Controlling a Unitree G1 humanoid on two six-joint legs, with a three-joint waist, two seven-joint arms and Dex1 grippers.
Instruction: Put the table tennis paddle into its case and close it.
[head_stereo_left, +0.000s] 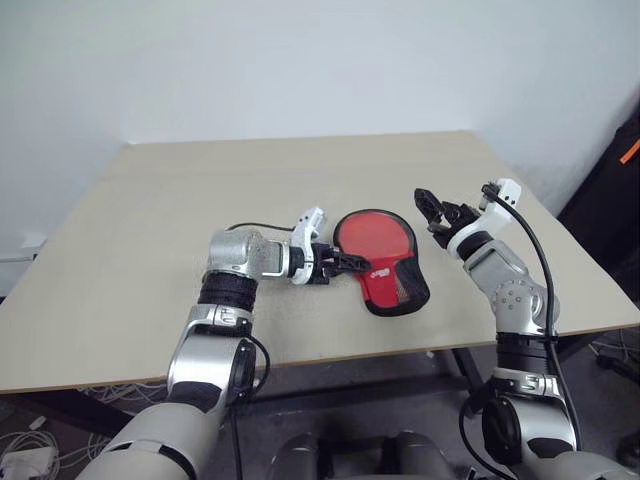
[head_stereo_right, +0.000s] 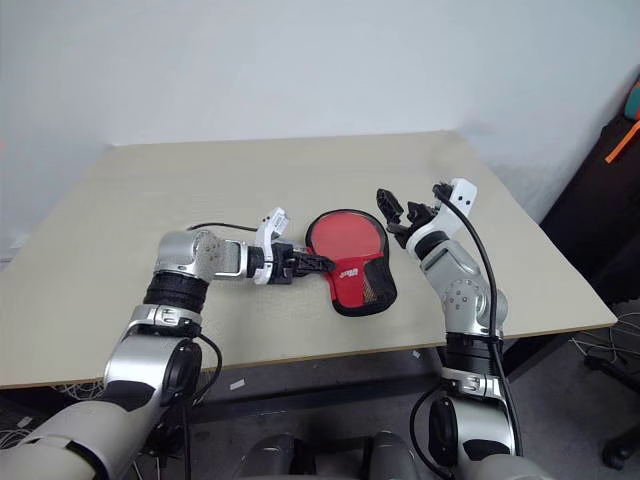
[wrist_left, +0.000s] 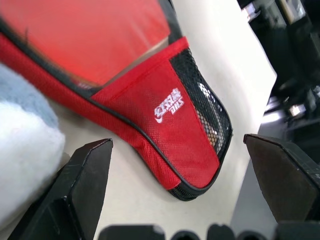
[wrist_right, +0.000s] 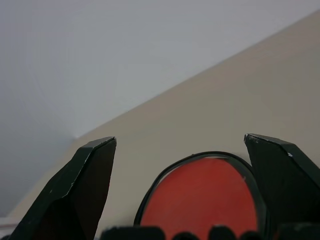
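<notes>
The case (head_stereo_left: 392, 280), red with black piping and a mesh edge, lies flat on the table (head_stereo_left: 150, 250), round end away from me. Through its see-through side the table tennis paddle (wrist_left: 90, 35) shows its red face and a sliver of light wooden handle. My left gripper (head_stereo_left: 357, 263) is low over the table at the case's narrow end, open, with its fingers (wrist_left: 85, 175) standing apart on either side of that end and gripping nothing. To the right of the case my right gripper (head_stereo_left: 432, 212) hovers above the table, open and empty, pointing toward the round end (wrist_right: 200, 195).
A white wall stands behind the beige table. A thin black cable (head_stereo_left: 250, 227) runs along the left forearm. Dark equipment with an orange mark (head_stereo_left: 625, 160) stands past the table's right edge. Loose cables lie on the floor at the lower left (head_stereo_left: 30, 450).
</notes>
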